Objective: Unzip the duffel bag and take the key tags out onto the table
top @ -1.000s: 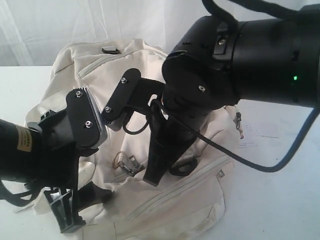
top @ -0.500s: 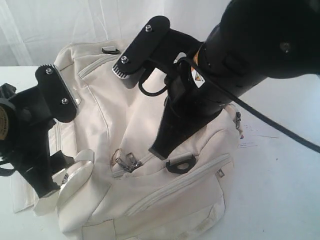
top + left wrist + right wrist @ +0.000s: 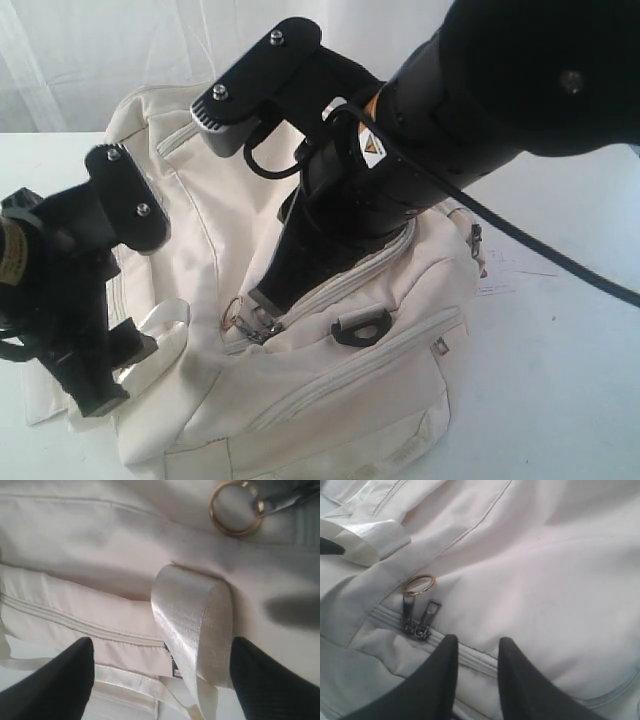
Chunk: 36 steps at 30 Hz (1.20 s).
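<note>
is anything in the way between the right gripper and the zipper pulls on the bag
Nothing visible does. The right gripper, jaws parted, hangs just short of the zipper pulls, with only bare duffel bag fabric between them. The webbing handle lies off to one side, clear of that path.

Matt cream cloth duffel bag point(image 3: 330, 400), sheeny woven webbing handle point(image 3: 192, 625), shiny metal ring point(image 3: 234, 531), dark metal zipper pulls point(image 3: 409, 611).

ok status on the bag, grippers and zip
Left gripper open, straddling the handle loop. Right gripper open, tips beside the zip pulls. Bag looks zipped shut, key tags not in sight. Nothing blocking the zip.
</note>
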### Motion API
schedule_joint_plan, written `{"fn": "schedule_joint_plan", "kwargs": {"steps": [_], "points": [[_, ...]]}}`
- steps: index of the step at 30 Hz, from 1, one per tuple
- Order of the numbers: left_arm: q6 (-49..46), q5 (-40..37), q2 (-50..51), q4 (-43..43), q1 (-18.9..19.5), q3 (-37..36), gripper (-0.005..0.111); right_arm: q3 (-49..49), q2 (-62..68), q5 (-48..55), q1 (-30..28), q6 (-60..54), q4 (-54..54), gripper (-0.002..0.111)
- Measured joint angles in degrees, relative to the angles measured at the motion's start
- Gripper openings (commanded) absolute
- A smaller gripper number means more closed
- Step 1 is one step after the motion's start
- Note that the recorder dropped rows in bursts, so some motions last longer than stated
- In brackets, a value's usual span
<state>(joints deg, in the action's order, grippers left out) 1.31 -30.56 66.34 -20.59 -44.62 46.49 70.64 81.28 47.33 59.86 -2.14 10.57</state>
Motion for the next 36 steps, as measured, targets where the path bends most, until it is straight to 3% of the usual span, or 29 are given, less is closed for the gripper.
{"fn": "schedule_joint_plan", "kwargs": {"steps": [7,16,25,28,32,33,36], "points": [[-3.6,1.9,-4.7,3.2,-0.8,-2.2,0.076,0.0,0.0,-0.1,0.0,0.0,0.1,0.028],[-6.7,19.4,0.3,3.3,-0.8,-9.3,0.076,0.0,0.0,-0.2,0.0,0.0,0.2,0.028],[-13.0,24.4,5.1,3.3,-0.8,-9.3,0.064,0.0,0.0,1.3,0.0,0.0,0.5,0.028],[-13.2,25.6,5.8,3.3,-0.8,-9.3,0.047,0.0,0.0,3.1,0.0,0.0,1.8,0.028],[-13.4,26.6,6.3,3.3,-0.8,-9.3,0.006,0.0,0.0,4.9,0.0,0.0,2.2,0.028],[-13.4,26.7,6.3,3.3,-0.8,-9.3,0.000,0.0,0.0,4.9,0.0,0.0,2.3,0.028],[-13.4,26.8,6.1,3.3,-0.8,-9.3,0.000,0.0,0.0,4.4,0.0,0.0,2.3,0.028]]}}
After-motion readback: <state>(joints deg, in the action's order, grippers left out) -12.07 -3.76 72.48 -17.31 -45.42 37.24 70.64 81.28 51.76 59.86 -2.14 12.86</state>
